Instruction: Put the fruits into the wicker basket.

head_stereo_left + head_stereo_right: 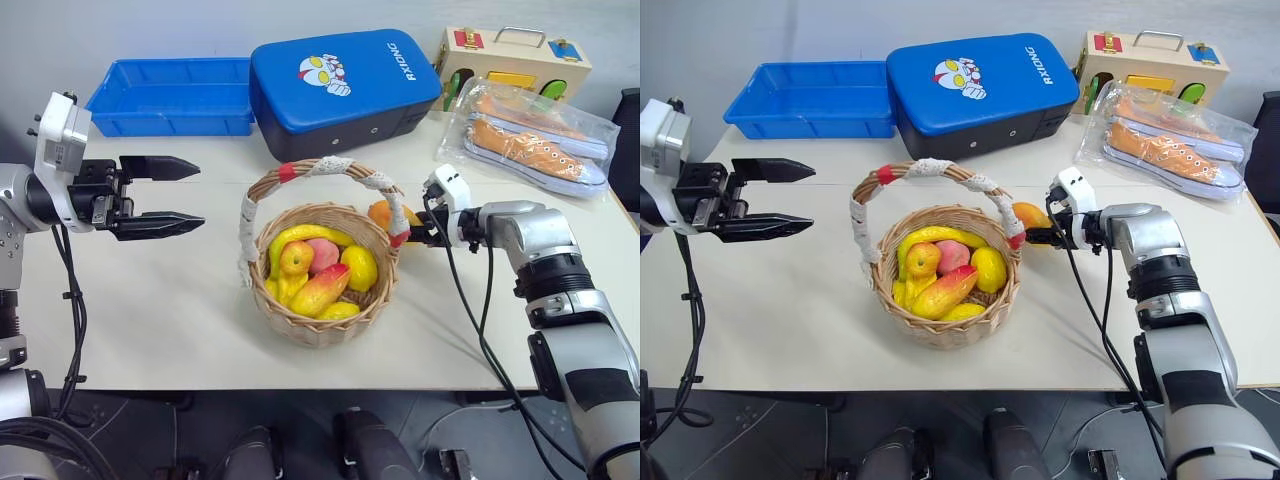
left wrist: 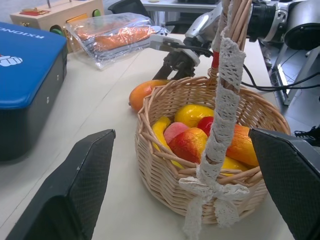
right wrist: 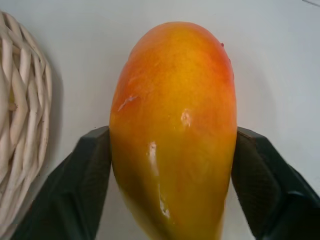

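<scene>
Right gripper [image 3: 172, 150] has its two black fingers set against both sides of an orange-yellow mango [image 3: 172, 125], which lies on the white table [image 1: 150, 300] just beside the basket [image 1: 322, 325], on that basket's right and far side. Whether the fruit is lifted off the table cannot be told. Left gripper [image 1: 190, 195] hangs above the table to the left of the basket, well apart from it, fingers spread wide and holding nothing.

Near the table's front edge the basket stands upright, its tall handle [image 1: 330, 170] arching over it, wrapped in white lace with red tape bands. Inside it lie several fruits: a red-to-yellow mango [image 1: 322, 288] at the front, a lemon [image 1: 360, 267] on the right, a reddish peach [image 1: 322, 255] in the middle, an orange-yellow fruit [image 1: 295, 258] on the left and a banana [image 1: 300, 235] curving along the back.

Beyond the basket sits a blue case [image 1: 345, 85] with a cartoon figure on its lid. To its left is a blue tray [image 1: 170, 100]. At the far right lie bagged orange shoes [image 1: 530, 135], and behind them a wooden box [image 1: 515, 60].
</scene>
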Robot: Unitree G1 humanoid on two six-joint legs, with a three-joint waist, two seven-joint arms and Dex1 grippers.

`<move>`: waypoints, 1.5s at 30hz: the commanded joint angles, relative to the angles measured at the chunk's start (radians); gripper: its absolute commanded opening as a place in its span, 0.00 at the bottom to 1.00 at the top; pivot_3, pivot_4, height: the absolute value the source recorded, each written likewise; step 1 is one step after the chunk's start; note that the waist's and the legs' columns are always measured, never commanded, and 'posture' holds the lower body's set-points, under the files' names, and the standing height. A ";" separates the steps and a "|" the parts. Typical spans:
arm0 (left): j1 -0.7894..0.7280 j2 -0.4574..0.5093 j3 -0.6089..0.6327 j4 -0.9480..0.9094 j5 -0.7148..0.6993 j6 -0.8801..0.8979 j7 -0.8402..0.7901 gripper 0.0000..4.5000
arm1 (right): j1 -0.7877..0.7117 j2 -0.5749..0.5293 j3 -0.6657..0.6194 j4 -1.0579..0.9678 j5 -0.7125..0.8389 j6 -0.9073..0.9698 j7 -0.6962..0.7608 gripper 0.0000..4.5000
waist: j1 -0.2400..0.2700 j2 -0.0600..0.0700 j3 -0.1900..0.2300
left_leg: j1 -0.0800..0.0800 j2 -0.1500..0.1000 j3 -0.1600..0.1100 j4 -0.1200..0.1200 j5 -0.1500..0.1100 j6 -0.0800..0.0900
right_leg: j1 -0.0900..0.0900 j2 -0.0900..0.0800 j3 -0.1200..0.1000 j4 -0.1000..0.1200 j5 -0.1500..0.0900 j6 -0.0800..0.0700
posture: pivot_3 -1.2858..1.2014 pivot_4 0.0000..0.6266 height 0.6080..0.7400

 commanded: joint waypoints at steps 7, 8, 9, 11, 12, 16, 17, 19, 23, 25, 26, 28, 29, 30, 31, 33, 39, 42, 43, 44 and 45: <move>0.290 -0.016 0.150 -0.171 -0.062 -0.040 -0.032 1.00 | 0.342 -0.301 -0.265 -0.329 0.160 -0.302 0.373 0.64 | 0.015 0.000 0.000 | 0.000 0.000 -0.003 -0.002 -0.002 -0.001 | 0.000 0.000 -0.001 -0.001 -0.001 0.002 | 0.52 0.24 1.00; 0.337 -0.023 0.163 -0.197 -0.068 -0.040 -0.031 1.00 | 0.409 -0.338 -0.301 -0.378 0.194 -0.308 0.426 0.64 | 0.015 0.000 0.000 | 0.000 0.000 -0.003 -0.002 -0.003 -0.001 | 0.001 0.000 -0.001 -0.001 -0.001 0.002 | 0.52 0.24 1.00; 0.379 -0.034 0.176 -0.223 -0.073 -0.042 -0.023 1.00 | 0.471 -0.367 -0.339 -0.421 0.221 -0.311 0.458 0.64 | 0.015 0.000 0.000 | 0.000 0.000 -0.003 -0.002 -0.003 -0.001 | 0.002 0.000 -0.001 -0.001 -0.001 0.003 | 0.52 0.24 1.00; 0.452 -0.052 0.197 -0.269 -0.077 -0.043 -0.004 1.00 | 0.588 -0.411 -0.399 -0.507 0.267 -0.307 0.511 0.64 | 0.013 0.000 0.000 | 0.001 0.000 -0.003 -0.001 -0.003 0.000 | 0.004 0.000 -0.001 -0.002 -0.001 0.003 | 0.52 0.24 1.00; 0.495 -0.078 0.209 -0.300 -0.077 -0.050 0.021 1.00 | 0.667 -0.430 -0.439 -0.577 0.298 -0.294 0.540 0.64 | 0.011 0.000 0.000 | 0.003 0.000 -0.003 0.001 -0.003 0.000 | 0.005 0.000 0.000 -0.003 -0.001 0.003 | 0.52 0.24 1.00; 0.623 -0.143 0.243 -0.432 -0.112 -0.034 0.096 1.00 | 0.875 -0.453 -0.521 -0.874 0.439 -0.162 0.532 0.64 | 0.005 -0.002 0.001 | 0.016 0.000 -0.003 -0.002 -0.003 0.001 | 0.020 0.000 0.001 -0.007 -0.001 0.002 | 0.52 0.24 1.00; 0.640 -0.154 0.247 -0.453 -0.118 -0.033 0.114 1.00 | 0.893 -0.441 -0.529 -0.954 0.476 -0.122 0.481 0.64 | 0.004 -0.002 0.002 | 0.019 0.000 -0.003 -0.002 -0.003 0.001 | 0.023 0.000 0.001 -0.007 -0.002 0.002 | 0.52 0.24 1.00; 0.657 -0.175 0.253 -0.485 -0.133 -0.026 0.155 1.00 | 0.884 -0.404 -0.534 -1.106 0.620 -0.011 0.354 0.64 | 0.003 -0.002 0.002 | 0.023 0.000 -0.005 -0.003 -0.004 0.001 | 0.028 0.000 0.001 -0.009 -0.002 0.002 | 0.52 0.24 1.00; 0.674 -0.189 0.245 -0.520 -0.144 -0.017 0.197 1.00 | 0.779 -0.342 -0.424 -1.263 0.679 0.076 0.144 0.64 | 0.009 -0.003 0.001 | 0.023 0.000 -0.008 -0.004 -0.004 0.001 | 0.030 0.000 -0.001 -0.011 -0.001 0.002 | 0.52 0.24 1.00; 0.673 -0.186 0.238 -0.526 -0.142 -0.018 0.204 1.00 | 0.702 -0.318 -0.340 -1.277 0.657 0.147 0.020 0.64 | 0.012 -0.003 0.001 | 0.022 -0.001 -0.009 -0.005 -0.004 0.001 | 0.031 0.000 -0.002 -0.014 -0.001 0.002 | 0.52 0.24 1.00; 0.670 -0.185 0.236 -0.529 -0.144 -0.016 0.209 1.00 | 0.665 -0.301 -0.304 -1.276 0.644 0.185 -0.047 0.64 | 0.012 -0.004 0.001 | 0.021 -0.001 -0.009 -0.006 -0.004 0.001 | 0.031 0.000 -0.002 -0.016 -0.001 0.002 | 0.52 0.24 1.00; 0.658 -0.176 0.238 -0.532 -0.152 -0.007 0.216 1.00 | 0.580 -0.225 -0.232 -1.283 0.656 0.245 -0.166 0.64 | 0.012 -0.004 0.001 | 0.021 -0.001 -0.009 -0.007 -0.005 0.002 | 0.031 -0.001 -0.002 -0.018 -0.001 0.002 | 0.52 0.24 1.00; 0.654 -0.173 0.240 -0.532 -0.155 -0.004 0.218 1.00 | 0.553 -0.186 -0.207 -1.285 0.652 0.258 -0.211 0.71 | 0.013 -0.004 0.001 | 0.020 -0.001 -0.009 -0.008 -0.005 0.002 | 0.030 -0.001 -0.002 -0.019 -0.001 0.002 | 0.52 0.24 1.00; 0.654 -0.171 0.241 -0.533 -0.156 -0.002 0.220 1.00 | 0.538 -0.162 -0.193 -1.287 0.650 0.268 -0.240 0.79 | 0.013 -0.004 0.001 | 0.020 -0.001 -0.009 -0.009 -0.005 0.002 | 0.030 -0.001 -0.002 -0.020 -0.001 0.002 | 0.52 0.24 1.00; 0.656 -0.169 0.242 -0.535 -0.156 -0.001 0.222 1.00 | 0.532 -0.141 -0.174 -1.291 0.622 0.244 -0.250 0.85 | 0.014 -0.004 0.001 | 0.020 -0.001 -0.009 -0.011 -0.004 0.001 | 0.030 -0.001 -0.002 -0.021 -0.001 0.002 | 0.52 0.24 1.00; 0.661 -0.166 0.248 -0.538 -0.156 0.000 0.225 1.00 | 0.529 -0.116 -0.167 -1.292 0.614 0.238 -0.278 0.99 | 0.016 -0.004 0.001 | 0.020 -0.001 -0.010 -0.013 -0.004 0.001 | 0.029 -0.001 -0.002 -0.023 -0.001 0.002 | 0.52 0.24 1.00; 0.664 -0.146 0.267 -0.529 -0.170 0.006 0.221 1.00 | 0.660 -0.214 -0.338 -1.281 0.721 0.187 -0.082 1.00 | 0.022 -0.004 0.001 | 0.017 -0.001 -0.011 -0.016 -0.005 0.002 | 0.030 0.000 -0.003 -0.031 -0.001 0.002 | 0.52 0.24 1.00; 0.656 -0.140 0.264 -0.523 -0.170 0.001 0.221 1.00 | 0.766 -0.292 -0.434 -1.209 0.680 0.054 0.118 1.00 | 0.029 -0.004 0.001 | 0.016 -0.002 -0.012 -0.016 -0.006 0.003 | 0.031 -0.001 -0.003 -0.034 -0.002 0.003 | 0.52 0.24 1.00; 0.654 -0.140 0.261 -0.523 -0.168 -0.002 0.222 1.00 | 0.800 -0.316 -0.459 -1.170 0.663 0.011 0.194 1.00 | 0.029 -0.004 0.001 | 0.016 -0.002 -0.012 -0.015 -0.006 0.003 | 0.032 0.000 -0.003 -0.034 -0.002 0.003 | 0.52 0.24 1.00; 0.652 -0.140 0.259 -0.523 -0.167 -0.004 0.222 1.00 | 0.823 -0.332 -0.473 -1.143 0.652 -0.021 0.246 1.00 | 0.029 -0.004 0.001 | 0.018 -0.002 -0.012 -0.015 -0.006 0.004 | 0.034 0.000 -0.003 -0.034 -0.002 0.003 | 0.52 0.24 1.00; 0.649 -0.140 0.257 -0.524 -0.167 -0.006 0.223 1.00 | 0.839 -0.353 -0.479 -1.101 0.627 -0.055 0.287 1.00 | 0.027 -0.004 0.001 | 0.020 -0.002 -0.012 -0.015 -0.006 0.004 | 0.036 0.000 -0.003 -0.035 -0.002 0.003 | 0.52 0.24 1.00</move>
